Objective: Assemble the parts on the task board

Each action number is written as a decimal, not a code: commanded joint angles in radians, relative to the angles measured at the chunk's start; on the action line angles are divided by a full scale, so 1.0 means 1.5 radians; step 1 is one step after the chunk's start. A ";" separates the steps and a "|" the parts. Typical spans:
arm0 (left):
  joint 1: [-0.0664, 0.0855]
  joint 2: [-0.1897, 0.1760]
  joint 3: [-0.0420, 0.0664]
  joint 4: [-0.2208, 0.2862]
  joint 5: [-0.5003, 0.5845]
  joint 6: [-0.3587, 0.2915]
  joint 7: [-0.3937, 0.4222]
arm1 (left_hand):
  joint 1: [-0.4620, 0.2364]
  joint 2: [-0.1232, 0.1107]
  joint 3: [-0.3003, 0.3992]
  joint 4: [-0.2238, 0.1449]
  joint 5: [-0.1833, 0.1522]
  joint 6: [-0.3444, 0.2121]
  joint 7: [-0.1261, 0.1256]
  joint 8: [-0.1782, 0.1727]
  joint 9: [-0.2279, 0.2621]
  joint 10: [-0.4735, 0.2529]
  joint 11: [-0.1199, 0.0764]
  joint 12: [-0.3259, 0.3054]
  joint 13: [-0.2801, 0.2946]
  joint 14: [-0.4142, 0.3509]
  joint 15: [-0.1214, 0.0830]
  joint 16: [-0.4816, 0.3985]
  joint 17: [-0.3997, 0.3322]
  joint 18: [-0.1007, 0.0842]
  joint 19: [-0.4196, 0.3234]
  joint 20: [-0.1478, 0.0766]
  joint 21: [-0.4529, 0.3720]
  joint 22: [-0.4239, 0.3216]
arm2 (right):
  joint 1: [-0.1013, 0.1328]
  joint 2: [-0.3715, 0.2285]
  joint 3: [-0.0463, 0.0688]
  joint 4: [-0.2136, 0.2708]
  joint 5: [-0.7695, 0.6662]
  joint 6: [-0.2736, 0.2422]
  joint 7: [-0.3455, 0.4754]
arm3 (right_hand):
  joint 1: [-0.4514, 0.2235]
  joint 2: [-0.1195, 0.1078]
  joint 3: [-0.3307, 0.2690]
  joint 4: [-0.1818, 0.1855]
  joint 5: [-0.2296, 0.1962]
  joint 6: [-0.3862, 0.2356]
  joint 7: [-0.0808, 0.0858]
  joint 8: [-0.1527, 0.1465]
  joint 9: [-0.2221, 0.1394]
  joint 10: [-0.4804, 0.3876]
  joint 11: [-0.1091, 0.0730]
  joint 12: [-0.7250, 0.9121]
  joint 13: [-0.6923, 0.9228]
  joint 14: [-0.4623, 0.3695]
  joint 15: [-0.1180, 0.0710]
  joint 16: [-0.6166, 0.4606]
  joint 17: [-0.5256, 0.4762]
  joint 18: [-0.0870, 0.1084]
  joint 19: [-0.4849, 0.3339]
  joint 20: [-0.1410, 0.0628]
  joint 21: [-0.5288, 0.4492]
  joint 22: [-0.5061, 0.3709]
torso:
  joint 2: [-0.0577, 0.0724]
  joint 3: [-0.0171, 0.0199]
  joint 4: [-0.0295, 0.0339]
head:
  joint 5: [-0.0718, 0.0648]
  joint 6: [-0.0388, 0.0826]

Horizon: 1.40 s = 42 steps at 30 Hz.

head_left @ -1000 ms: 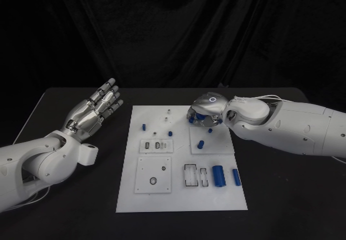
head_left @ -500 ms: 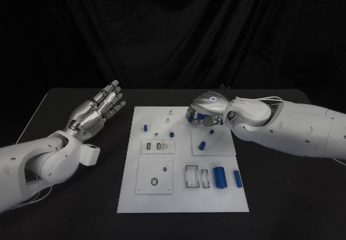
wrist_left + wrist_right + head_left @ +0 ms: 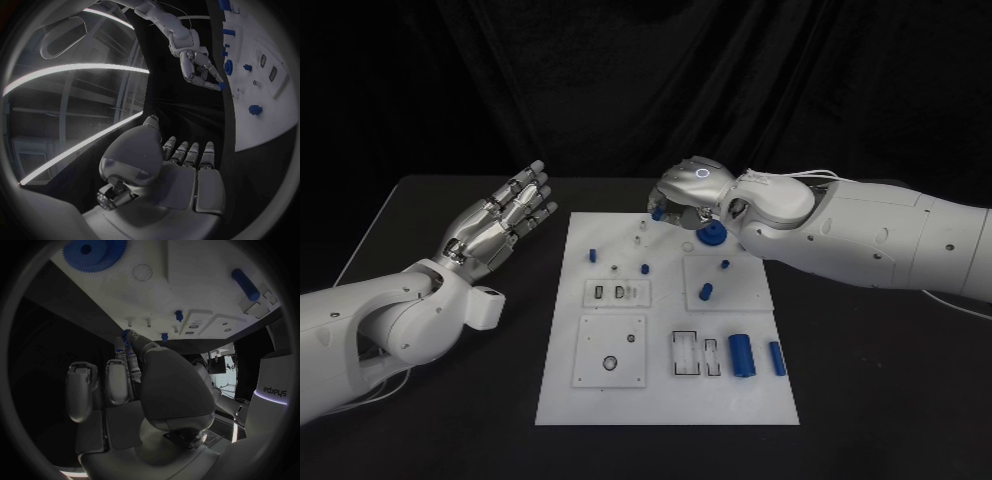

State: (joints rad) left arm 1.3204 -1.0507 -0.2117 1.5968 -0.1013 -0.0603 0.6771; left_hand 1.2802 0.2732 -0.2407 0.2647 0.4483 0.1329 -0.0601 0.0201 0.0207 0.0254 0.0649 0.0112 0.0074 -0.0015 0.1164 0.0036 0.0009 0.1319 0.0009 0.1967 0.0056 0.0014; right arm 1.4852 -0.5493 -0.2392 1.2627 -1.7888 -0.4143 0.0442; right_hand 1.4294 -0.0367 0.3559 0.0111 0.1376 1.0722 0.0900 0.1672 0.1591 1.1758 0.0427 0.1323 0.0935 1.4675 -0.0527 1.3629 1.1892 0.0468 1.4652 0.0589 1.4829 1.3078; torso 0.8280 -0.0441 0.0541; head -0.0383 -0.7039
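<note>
The white task board (image 3: 668, 400) lies in the middle of the black table. My right hand (image 3: 689, 195) hovers over the board's far edge and pinches a small blue part (image 3: 658, 213) at its fingertips; the same blue part (image 3: 127, 335) sits at the fingertips of the right hand (image 3: 150, 385) in the right wrist view. Just beside that hand a blue gear (image 3: 711, 236) lies on the board, apart from the fingers. My left hand (image 3: 502, 215) is held off the board's left side, fingers stretched and apart, holding nothing.
Small blue pegs (image 3: 643, 267) stand on the far half of the board, and a short blue piece (image 3: 705, 291) lies right of the middle. Two blue cylinders (image 3: 740, 355) lie near the front right beside empty slots (image 3: 682, 352). Bare table surrounds the board.
My right hand has risen and shifted left towards the board's far edge, uncovering the blue gear it was over. The left hand has hardly moved.
</note>
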 commanded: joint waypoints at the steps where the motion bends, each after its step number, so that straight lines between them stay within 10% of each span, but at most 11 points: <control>1: 0.001 0.002 0.000 -0.001 -0.006 0.013 0.103 | 0.005 0.002 0.002 -0.005 0.005 0.000 0.007 0.001 0.001 0.002 0.006 -0.002 0.000 0.001 0.006 -0.002 -0.001 0.012 0.001 0.006 -0.002 0.000 | 0.002 0.011 0.001 -0.013 0.016 -0.005 -0.005 | -0.008 0.001 -0.002 0.002 -0.003 -0.003 0.002 -0.004 0.030 0.001 0.003 -0.006 -0.001 0.022 -0.001 -0.002 -0.001 -0.006 0.015 -0.002 0.001 0.087 | 0.000 -0.0005 0.0009 | 0.001 0.000; 42: 0.001 0.004 0.000 0.007 -0.006 0.019 0.103 | 0.010 0.006 0.008 -0.013 0.016 0.005 0.017 0.002 0.001 0.002 0.011 -0.002 0.000 0.001 0.013 -0.002 -0.001 0.013 0.002 0.012 -0.001 0.001 | -0.018 0.070 0.001 -0.082 0.019 0.033 -0.007 | -0.011 -0.002 -0.002 0.008 0.000 -0.015 0.004 -0.014 0.033 -0.005 0.008 -0.023 -0.004 0.020 0.004 -0.004 -0.005 -0.006 0.013 0.002 -0.001 0.085 | 0.001 0.0006 -0.0010 | 0.003 -0.001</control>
State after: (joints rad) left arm 1.3204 -1.0453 -0.2117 1.6046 -0.1015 -0.0479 0.6772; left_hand 1.2879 0.2808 -0.2280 0.2520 0.4675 0.1398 -0.0392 0.0201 0.0213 0.0284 0.0752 0.0112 0.0076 -0.0003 0.1296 0.0036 0.0009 0.1317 0.0045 0.2075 0.0057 0.0017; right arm 1.4604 -0.4453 -0.2388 1.1405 -1.7589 -0.3681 0.0433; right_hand 1.4196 -0.0385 0.3503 0.0163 0.1376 1.0556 0.0954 0.1488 0.2097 1.1683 0.0504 0.1014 0.0888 1.4675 -0.0526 1.3629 1.1826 0.0468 1.4652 0.0589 1.4830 1.3073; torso 0.8291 -0.0430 0.0525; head -0.0337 -0.7060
